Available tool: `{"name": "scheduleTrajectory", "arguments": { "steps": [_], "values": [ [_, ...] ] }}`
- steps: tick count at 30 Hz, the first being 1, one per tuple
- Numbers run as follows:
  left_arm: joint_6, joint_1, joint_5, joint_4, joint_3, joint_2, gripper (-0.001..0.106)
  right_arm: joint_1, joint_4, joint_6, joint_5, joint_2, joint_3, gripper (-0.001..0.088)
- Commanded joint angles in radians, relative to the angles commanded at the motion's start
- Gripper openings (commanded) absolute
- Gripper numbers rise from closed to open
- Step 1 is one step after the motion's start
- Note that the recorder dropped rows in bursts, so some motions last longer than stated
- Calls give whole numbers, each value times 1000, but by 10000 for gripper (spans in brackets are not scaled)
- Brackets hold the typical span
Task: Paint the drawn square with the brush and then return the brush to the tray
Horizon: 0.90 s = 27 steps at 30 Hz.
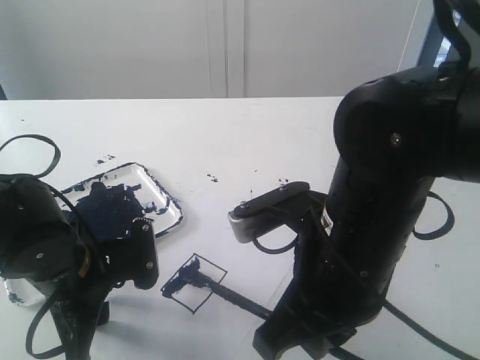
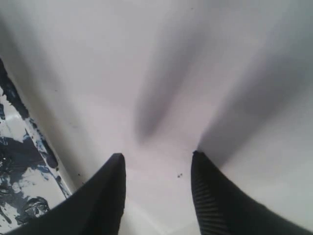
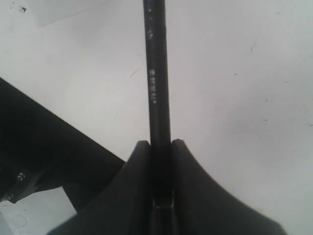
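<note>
Pose: left arm [image 1: 45,251] low at left, wrist pointing sideways, left gripper [image 2: 157,164] jaws spread apart; right arm [image 1: 390,202] reaches steeply down at right, right gripper [image 3: 159,144] jaws clamped on the brush [image 3: 156,73] handle, 1 finger each side.

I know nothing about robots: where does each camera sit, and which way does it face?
Exterior: up high, looking down on the table, tray, square and brush; left arm and right arm show.
Left wrist: on the left arm, looking past the open left tool at table and tray edge.
Right wrist: on the right arm, looking along the brush clamped in the right tool.
Shared: brush, in exterior and right wrist.
</note>
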<state>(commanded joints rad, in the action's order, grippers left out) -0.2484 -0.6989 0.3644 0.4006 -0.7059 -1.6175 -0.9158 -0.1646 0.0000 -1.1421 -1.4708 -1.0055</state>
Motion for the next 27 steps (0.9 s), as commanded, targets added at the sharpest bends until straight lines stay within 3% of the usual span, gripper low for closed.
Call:
{"name": "scheduleTrajectory", "arguments": {
  "steps": [27],
  "values": [
    [2,0,-2,-3,0,0,483,0,65,56,64,-34,0,0]
  ]
}}
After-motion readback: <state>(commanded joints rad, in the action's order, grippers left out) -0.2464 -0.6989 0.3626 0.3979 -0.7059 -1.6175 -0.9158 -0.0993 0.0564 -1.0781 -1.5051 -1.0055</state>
